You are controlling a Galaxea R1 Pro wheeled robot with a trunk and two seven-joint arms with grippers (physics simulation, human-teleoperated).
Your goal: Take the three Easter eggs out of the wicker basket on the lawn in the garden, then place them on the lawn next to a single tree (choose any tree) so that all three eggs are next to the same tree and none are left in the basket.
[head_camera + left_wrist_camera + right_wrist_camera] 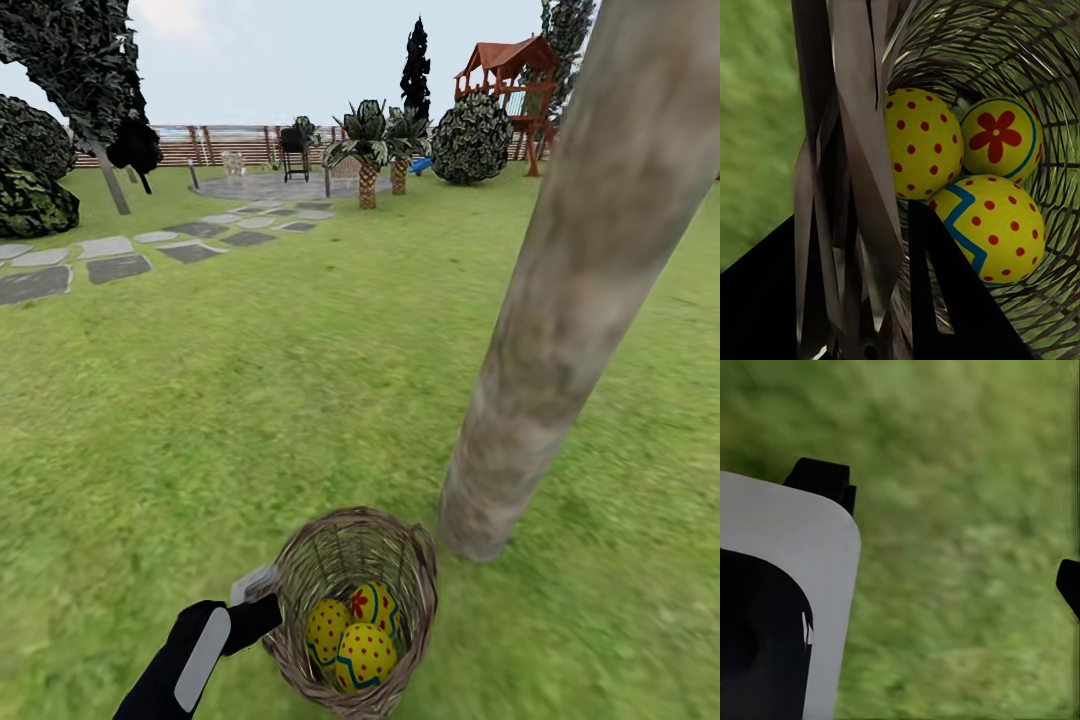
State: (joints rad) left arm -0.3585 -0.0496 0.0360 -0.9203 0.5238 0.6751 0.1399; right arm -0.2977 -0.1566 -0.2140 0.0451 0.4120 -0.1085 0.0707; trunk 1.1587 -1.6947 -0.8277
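The wicker basket (300, 565) is held tilted above the lawn (250, 400), just left of the base of the thick pale tree (570, 300). Three Easter eggs lie inside it: a dotted one (327, 630), one with a red flower (375, 603), and one with a blue zigzag (365, 655). My left gripper (262, 603) is shut on the basket's left rim. The left wrist view has the basket wall (1050, 67) between my left gripper's (855, 214) fingers and the eggs (922, 142) just beyond. My right gripper (945, 532) is open over grass.
Grey stepping stones (110, 255) run along the far left. Short palms (367, 150), a round bush (470, 140) and a red-roofed playset (505, 80) stand far back by the wooden fence (210, 145). Dark shrubs (35, 190) border the left.
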